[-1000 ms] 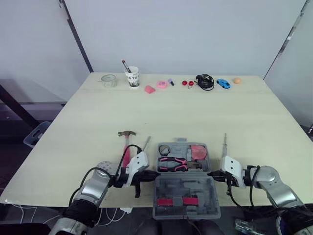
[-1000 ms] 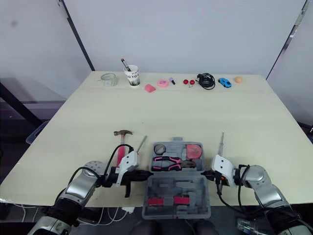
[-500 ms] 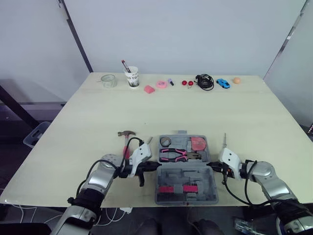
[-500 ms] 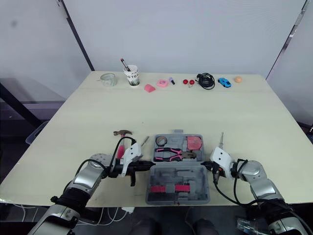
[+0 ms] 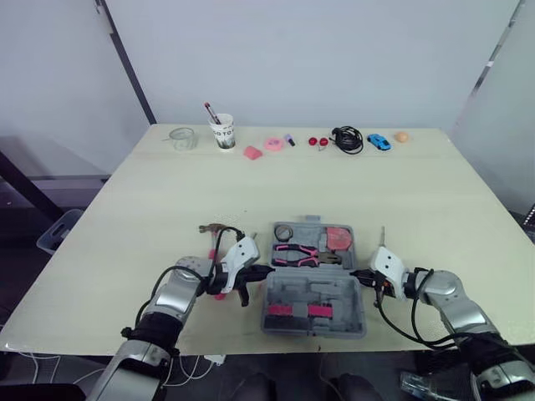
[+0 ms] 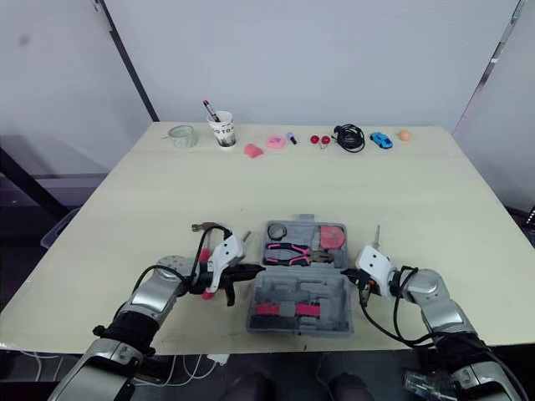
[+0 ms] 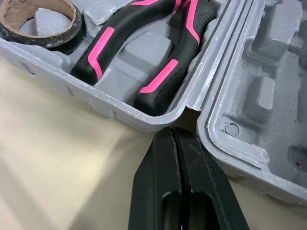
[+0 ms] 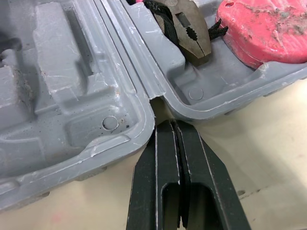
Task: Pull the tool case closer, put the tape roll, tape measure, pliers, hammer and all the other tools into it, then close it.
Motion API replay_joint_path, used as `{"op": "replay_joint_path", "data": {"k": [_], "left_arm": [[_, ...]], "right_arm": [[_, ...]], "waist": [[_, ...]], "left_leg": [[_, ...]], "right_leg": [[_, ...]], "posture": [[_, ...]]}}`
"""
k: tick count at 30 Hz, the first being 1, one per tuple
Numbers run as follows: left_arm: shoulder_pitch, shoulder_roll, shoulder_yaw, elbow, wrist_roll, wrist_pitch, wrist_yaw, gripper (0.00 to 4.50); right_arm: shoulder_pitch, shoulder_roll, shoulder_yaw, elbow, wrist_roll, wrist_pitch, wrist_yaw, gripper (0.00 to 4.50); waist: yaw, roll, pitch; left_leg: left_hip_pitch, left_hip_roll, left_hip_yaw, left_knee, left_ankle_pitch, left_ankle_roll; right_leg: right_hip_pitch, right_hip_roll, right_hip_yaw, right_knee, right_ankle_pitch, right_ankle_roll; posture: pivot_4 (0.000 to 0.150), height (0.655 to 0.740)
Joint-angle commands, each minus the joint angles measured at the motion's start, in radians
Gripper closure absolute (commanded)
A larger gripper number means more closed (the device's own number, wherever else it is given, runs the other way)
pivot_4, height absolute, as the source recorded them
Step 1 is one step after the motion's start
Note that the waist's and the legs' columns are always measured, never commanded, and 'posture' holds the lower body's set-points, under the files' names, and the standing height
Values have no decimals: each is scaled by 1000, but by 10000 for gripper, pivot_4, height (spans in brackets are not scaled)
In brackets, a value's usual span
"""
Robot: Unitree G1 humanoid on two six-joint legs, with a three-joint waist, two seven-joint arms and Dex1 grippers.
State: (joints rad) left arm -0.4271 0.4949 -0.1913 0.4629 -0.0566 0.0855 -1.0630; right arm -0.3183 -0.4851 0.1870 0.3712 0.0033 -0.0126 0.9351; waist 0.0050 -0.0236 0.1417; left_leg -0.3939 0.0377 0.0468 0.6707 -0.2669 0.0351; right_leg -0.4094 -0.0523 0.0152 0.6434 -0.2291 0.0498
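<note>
Left eye view: open grey plastic tool case [image 5: 313,288] near the pale surface's [image 5: 125,217] front edge (much surface lies beyond); left jaws and right jaws, pressed together, flank its hinge.

Left hand [image 6: 253,271] and right hand [image 6: 352,276] flank the open tool case [image 6: 299,291].

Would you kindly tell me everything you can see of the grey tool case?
The tool case is grey moulded plastic, scuffed, lying open and flat on the table near the robot's edge. It has two hinged halves. The far one holds the tape roll, the pink-handled pliers and the pink tape measure in shaped recesses. The near one shows moulded recesses and two pink pieces I cannot identify. The left hand and right hand, both shut, point their tips at the hinge notches on either side.
</note>
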Motion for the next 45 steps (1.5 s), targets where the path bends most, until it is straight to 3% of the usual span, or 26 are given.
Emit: {"op": "replay_joint_path", "data": {"k": [1, 45], "left_arm": [[-15, -16, -2, -1, 2, -16, 11, 44744], [27, 22, -11, -31, 8, 5, -40, 44744]], "right_arm": [[-31, 23, 4, -21, 12, -40, -2, 45000], [-87, 85, 21, 56, -35, -98, -15, 45000]], "waist": [[-3, 0, 0], [-23, 0, 0]], "left_leg": [[0, 0, 0, 0, 0, 0], [1, 1, 1, -1, 0, 0]], "right_leg": [[0, 0, 0, 0, 0, 0], [0, 1, 1, 0, 0, 0]], "posture": [[1500, 7400], [1500, 7400]]}}
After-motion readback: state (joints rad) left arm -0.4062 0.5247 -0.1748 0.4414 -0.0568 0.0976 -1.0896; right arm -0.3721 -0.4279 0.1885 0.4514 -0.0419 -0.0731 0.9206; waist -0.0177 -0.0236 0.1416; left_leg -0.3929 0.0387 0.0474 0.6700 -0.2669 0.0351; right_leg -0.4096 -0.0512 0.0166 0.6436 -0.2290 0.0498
